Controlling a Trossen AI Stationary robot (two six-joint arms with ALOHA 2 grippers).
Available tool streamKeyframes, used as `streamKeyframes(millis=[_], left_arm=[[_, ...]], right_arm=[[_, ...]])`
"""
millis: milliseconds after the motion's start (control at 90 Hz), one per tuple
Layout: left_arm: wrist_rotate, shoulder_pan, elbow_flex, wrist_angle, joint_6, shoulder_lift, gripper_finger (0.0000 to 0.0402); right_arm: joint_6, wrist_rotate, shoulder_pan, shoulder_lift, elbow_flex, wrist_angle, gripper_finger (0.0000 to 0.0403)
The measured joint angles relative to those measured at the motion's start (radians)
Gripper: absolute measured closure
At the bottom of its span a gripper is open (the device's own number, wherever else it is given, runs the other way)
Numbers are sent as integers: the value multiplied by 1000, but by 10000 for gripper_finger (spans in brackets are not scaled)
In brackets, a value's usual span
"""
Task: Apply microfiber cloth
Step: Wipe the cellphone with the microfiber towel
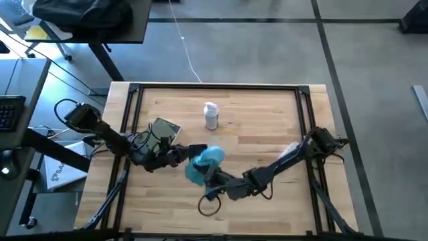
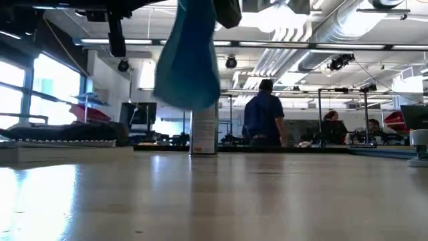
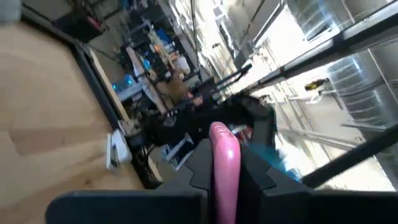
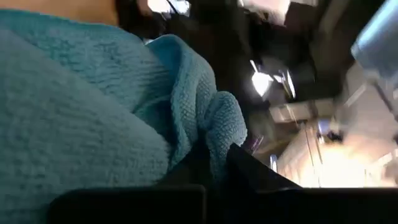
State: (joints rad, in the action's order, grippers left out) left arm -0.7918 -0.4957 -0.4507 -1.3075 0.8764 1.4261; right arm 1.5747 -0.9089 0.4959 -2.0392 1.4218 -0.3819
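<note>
Right gripper (image 1: 208, 173) clamped on the microfiber cloth (image 1: 204, 164) — lifted off table (image 1: 267, 127)

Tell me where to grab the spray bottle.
Grip the bottle around its cylindrical body, below the white cap, coming level from the side: it stands upright, apart from other things. The right gripper holds the cloth nearby; the left gripper waits beside it.

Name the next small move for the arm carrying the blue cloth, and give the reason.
Probably bring the right gripper a little toward the left gripper. Its jaws are shut on the microfiber cloth, which hangs clear of the table in the low view. The left gripper holds a pink object just beside the cloth, apparently the thing to wipe.
</note>
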Motion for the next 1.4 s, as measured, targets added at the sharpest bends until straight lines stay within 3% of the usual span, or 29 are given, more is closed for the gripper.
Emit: streamKeyframes(millis=[222, 378, 533, 678, 767, 922, 1067, 1222, 1400], left_arm=[[61, 10, 0, 1, -99, -87, 389], [43, -27, -7, 5, -128, -144, 389], [-82, -92, -7, 31, -154, -135, 389], [-278, -170, -1, 122, -125, -91, 389], [-360, -199, -4, 148, -52, -63, 389], [-373, -238, -22, 142, 19, -21, 389], [-419, -275, -61, 150, 3, 14, 389], [-521, -307, -79, 47, -134, 11, 389], [-518, -310, -79, -183, -398, 1, 389]], right_arm=[[-104, 15, 53, -11, -2, -23, 403], [-39, 19, 80, -18, -8, -145, 403], [151, 47, 77, -4, -8, -314, 403], [186, 143, 46, 57, -4, -356, 403], [154, 221, 33, 74, -4, -344, 403], [191, 302, -25, 84, -4, -284, 403], [120, 417, -83, 76, -5, -158, 403], [-24, 518, -92, 77, -3, -11, 403], [-97, 613, -70, 75, -3, 36, 403]])
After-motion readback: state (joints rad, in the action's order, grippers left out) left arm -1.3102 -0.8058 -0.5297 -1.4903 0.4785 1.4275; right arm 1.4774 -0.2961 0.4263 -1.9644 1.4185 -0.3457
